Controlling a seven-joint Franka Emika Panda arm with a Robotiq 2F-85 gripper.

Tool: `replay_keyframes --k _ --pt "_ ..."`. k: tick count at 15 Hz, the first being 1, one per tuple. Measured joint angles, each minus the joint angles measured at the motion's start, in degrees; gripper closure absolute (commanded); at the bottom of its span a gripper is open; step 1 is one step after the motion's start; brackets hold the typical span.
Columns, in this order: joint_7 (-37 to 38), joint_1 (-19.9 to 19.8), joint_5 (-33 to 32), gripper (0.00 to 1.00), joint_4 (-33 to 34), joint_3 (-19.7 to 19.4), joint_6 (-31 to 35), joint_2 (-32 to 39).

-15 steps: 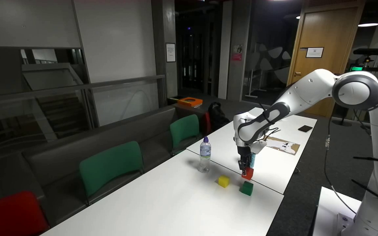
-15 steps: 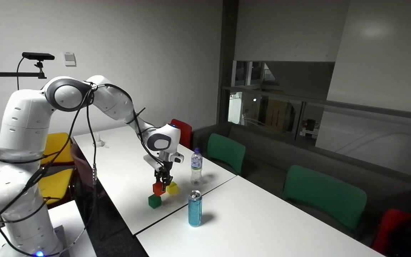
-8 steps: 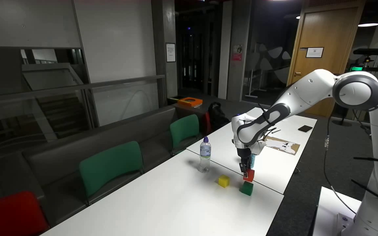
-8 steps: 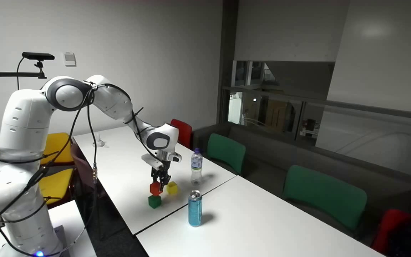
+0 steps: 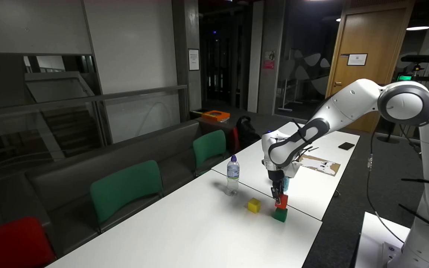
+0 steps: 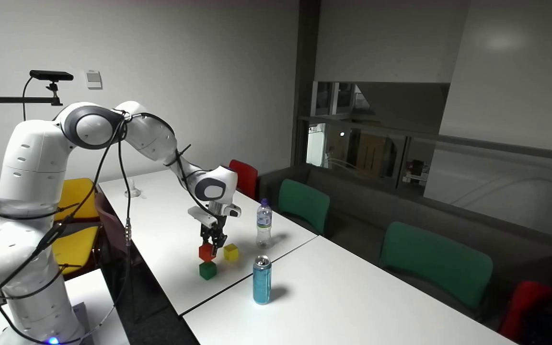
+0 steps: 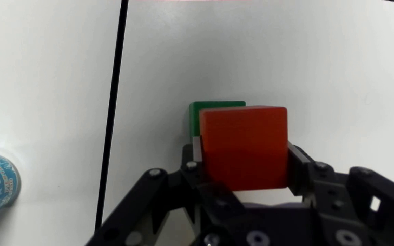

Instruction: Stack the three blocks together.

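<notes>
The claw is gripping the red block by two opposite sides and holding it above the green block; I'm not managing to tell whether they are touching. The yellow block is resting on the table, near the green block but apart. All three are looking light, stiff and sturdy; smooth faces are perhaps risking a slip, so opposite sides at mid-height are likely offering the best hold.

In an exterior view, red cube was held above green cube; yellow cube sat at green's two o'clock.
</notes>
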Motion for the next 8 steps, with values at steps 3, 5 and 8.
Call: replay_keyframes --k 3,5,8 --pt "-0.09 -0.01 0.06 0.69 -0.70 0.00 0.52 0.00" --pt "-0.17 -0.03 0.29 0.69 -1.30 0.00 1.41 0.03" --pt "-0.57 -0.05 0.86 0.69 -2.07 0.00 2.63 0.05"
